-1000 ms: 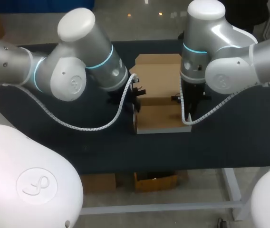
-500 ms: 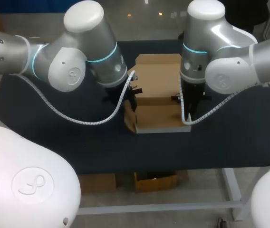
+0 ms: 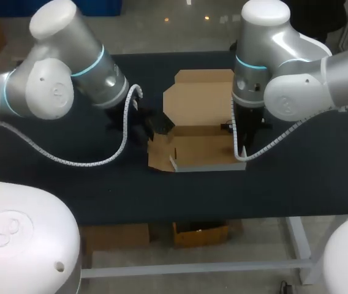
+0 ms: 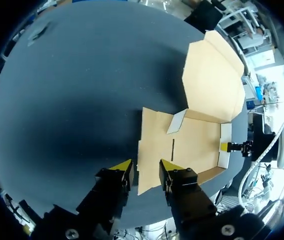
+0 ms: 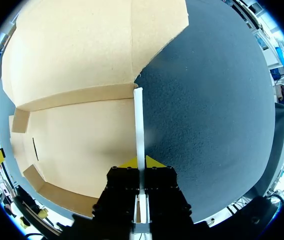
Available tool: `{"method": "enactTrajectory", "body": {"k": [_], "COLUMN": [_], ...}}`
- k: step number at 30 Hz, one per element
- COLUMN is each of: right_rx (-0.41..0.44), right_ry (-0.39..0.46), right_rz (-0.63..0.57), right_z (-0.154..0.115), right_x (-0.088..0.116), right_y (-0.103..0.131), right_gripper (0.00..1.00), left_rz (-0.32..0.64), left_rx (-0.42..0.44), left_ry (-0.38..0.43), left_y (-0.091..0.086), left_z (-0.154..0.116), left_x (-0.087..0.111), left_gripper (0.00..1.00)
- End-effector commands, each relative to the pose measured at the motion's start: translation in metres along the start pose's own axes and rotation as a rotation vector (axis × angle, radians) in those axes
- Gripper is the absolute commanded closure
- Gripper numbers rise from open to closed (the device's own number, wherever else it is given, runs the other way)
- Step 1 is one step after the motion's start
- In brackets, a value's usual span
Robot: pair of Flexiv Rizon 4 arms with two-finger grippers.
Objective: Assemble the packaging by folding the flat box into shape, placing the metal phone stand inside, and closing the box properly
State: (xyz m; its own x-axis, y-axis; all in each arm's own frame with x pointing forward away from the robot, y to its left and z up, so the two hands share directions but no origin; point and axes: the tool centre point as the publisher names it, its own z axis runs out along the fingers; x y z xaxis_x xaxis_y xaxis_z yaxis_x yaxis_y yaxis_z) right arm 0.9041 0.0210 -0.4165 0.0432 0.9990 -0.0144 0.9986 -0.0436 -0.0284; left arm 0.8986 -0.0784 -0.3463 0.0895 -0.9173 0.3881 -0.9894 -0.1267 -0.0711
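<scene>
The cardboard box point(image 3: 201, 147) is laid open on the dark table point(image 3: 70, 177). Its lid flap is spread out behind the tray and its left panel is folded outward onto the surface. Inside the tray, a plain cardboard floor with a short slit is seen. The upright right wall is clamped between the fingers of the right gripper point(image 5: 141, 162). The left gripper point(image 4: 146, 167) is held over the left panel's edge, fingers parted, nothing grasped.

Half-folded cardboard box point(image 3: 201, 101) on dark table point(image 3: 284, 190)

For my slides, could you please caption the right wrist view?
Right gripper pinching one side wall of the open box.
</scene>
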Motion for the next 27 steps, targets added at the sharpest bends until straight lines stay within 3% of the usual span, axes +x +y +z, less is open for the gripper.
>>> {"method": "enactTrajectory", "body": {"k": [1,12,27], "right_rx": [0.005,0.005,0.005], "right_ry": [-0.003,-0.003,-0.003], "right_rz": [0.0,0.0,0.0], "right_z": [-0.001,-0.001,-0.001], "right_x": [0.001,0.001,0.001], "right_y": [0.001,0.001,0.001], "right_gripper": [1.0,1.0,1.0], "left_rz": [-0.001,0.019,0.024], "left_rx": [-0.016,-0.088,-0.1], "left_ry": [0.15,0.288,0.33], "left_y": [-0.002,-0.007,-0.008], "left_z": [-0.002,0.013,0.033], "left_x": [-0.018,-0.039,-0.044], "left_gripper": [0.67,0.67,0.68]}}
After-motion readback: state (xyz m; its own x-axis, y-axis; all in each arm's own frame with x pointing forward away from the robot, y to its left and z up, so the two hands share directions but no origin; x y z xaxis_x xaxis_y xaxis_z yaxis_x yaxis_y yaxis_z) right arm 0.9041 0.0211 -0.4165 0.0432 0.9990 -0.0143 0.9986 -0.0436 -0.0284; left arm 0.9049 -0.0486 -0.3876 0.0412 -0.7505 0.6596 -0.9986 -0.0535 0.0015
